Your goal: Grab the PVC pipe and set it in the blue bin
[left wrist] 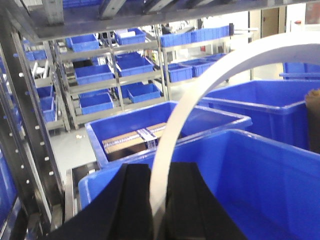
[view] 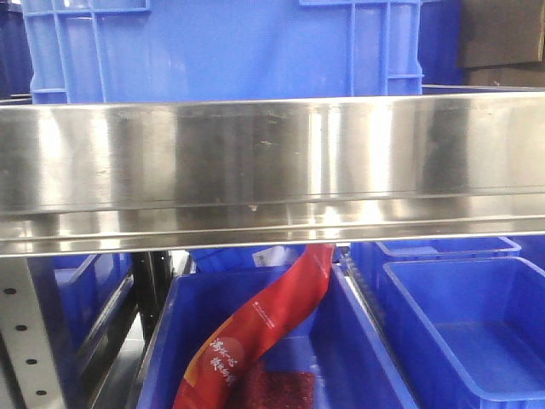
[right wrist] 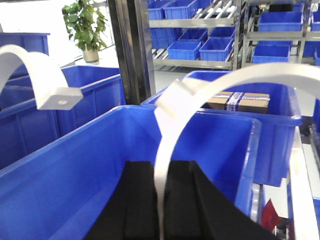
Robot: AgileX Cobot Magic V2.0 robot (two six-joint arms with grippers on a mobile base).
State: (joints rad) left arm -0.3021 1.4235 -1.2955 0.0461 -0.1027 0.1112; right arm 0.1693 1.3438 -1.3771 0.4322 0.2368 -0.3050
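In the left wrist view, my left gripper (left wrist: pixel 159 200) is shut on a white curved PVC pipe (left wrist: pixel 186 102). The pipe rises from between the black fingers and arcs off to the right above a large blue bin (left wrist: pixel 265 185). In the right wrist view, my right gripper (right wrist: pixel 162 200) is shut on a second white PVC pipe (right wrist: pixel 167 135), which bends right over the same kind of blue bin (right wrist: pixel 60 185). The other pipe (right wrist: pixel 31 57) hangs at the upper left there, its squared end showing a small dark hole. The front view shows neither gripper.
A steel shelf rail (view: pixel 272 162) crosses the front view, with blue bins and a red bag (view: pixel 264 324) below it. A neighbouring bin holds a cardboard box (left wrist: pixel 132 140) (right wrist: pixel 239 101). A steel upright (right wrist: pixel 131 50), racks of blue bins (left wrist: pixel 115 65) and a potted plant (right wrist: pixel 85 25) stand behind.
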